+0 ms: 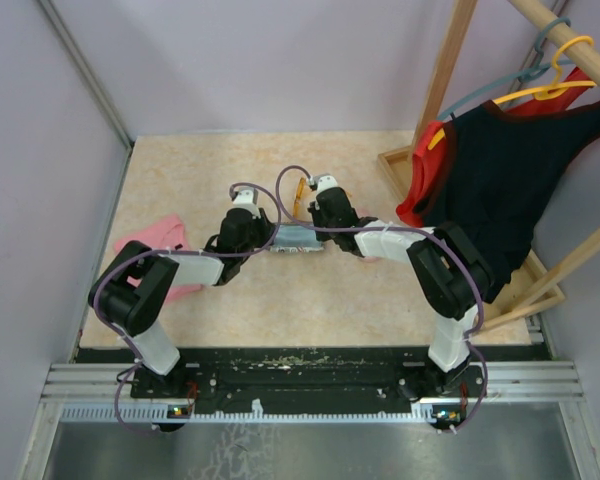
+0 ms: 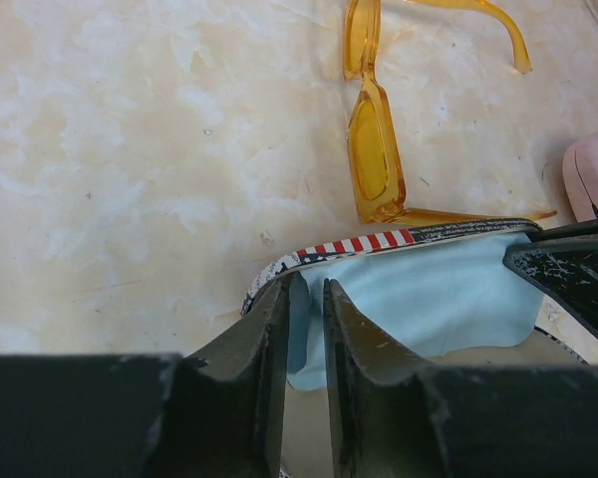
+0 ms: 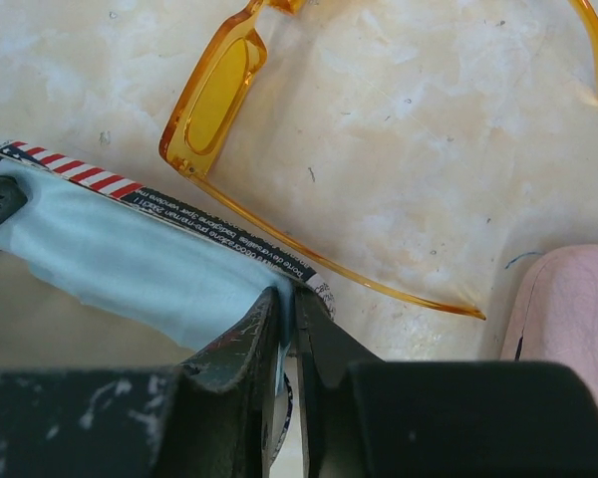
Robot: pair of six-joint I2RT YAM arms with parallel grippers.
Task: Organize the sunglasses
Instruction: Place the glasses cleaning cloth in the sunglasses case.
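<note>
The orange translucent sunglasses lie unfolded on the table just beyond both grippers, orange also showing in the top view. In front of them lies the black-and-white printed case with a light blue cloth in it. My left gripper stands at the case's left end, its jaws slightly apart around the cloth's edge. My right gripper is at the right end, pinching the cloth against the case rim.
A pink case lies just right of the right gripper. Another pink item sits at the left under the left arm. A wooden rack with hung black and red garments fills the right side.
</note>
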